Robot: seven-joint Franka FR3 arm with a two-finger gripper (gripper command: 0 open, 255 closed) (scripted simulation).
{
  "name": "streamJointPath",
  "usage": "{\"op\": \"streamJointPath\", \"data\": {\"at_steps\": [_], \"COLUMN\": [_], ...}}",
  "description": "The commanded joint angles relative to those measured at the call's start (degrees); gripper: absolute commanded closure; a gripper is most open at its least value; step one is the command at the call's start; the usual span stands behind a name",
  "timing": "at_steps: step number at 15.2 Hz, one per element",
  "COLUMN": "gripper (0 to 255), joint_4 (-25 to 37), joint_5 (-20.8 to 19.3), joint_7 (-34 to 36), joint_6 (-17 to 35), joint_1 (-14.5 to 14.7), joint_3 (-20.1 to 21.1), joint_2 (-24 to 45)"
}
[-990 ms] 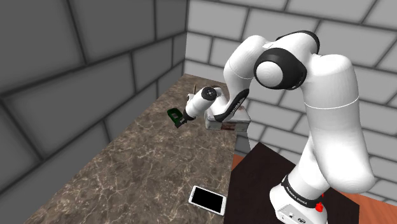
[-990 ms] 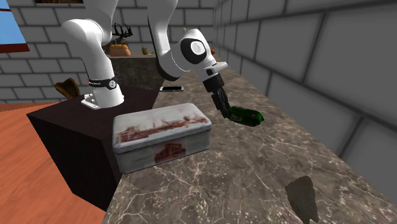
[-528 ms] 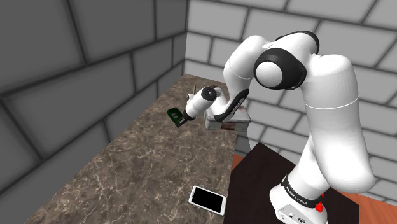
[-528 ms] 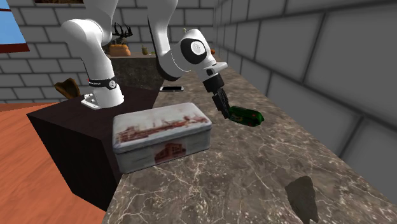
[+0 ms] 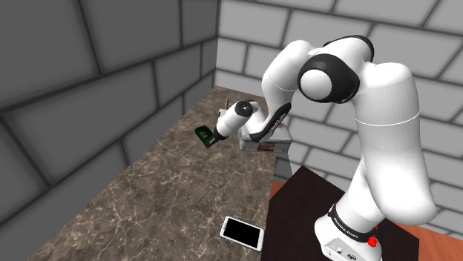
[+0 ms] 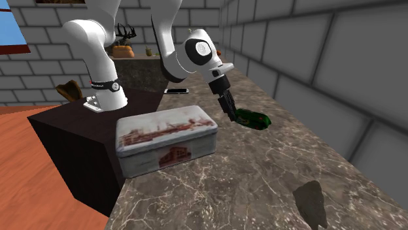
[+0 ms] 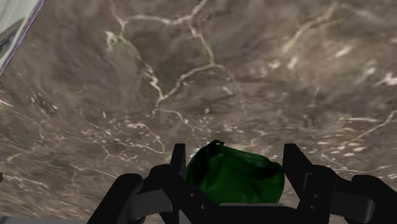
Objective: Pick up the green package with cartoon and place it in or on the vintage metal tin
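Here, claw (image 7: pixel 235 151) clasping green package (image 7: pixel 236 179), tin (image 6: pixel 165 138) print illegible

bare counter (image 6: pixel 261 176) lies open between tin (image 6: pixel 165 138) and wall (image 6: pixel 314 72). a dark lump (image 6: pixel 310 202) sits farther along.

Shoulder view's looking down over counter (image 5: pixel 141 207) from beside stand (image 5: pixel 297 215); 2nd exterior view's facing arm (image 6: pixel 98 49) from opp. end, low; wrist view's hovering close above counter. All sharing counter.
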Motion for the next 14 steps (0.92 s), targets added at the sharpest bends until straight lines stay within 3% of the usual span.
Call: {"op": "streamJointPath", "data": {"at_steps": [1,6,14], "gripper": [255,255,255], "joint_4": [-0.8,-3.8,-7.4], "joint_5": [0.4,6.6,18.0], "joint_7": [-2.4,-12.2,-25.6], "joint_6": [-2.5,-7.6,-12.9], "joint_1": [-4.0,-13.0,-22.5], "joint_3": [4.5,14.8,26.1], "joint_2": [-2.3,-7.9,-14.6]}}
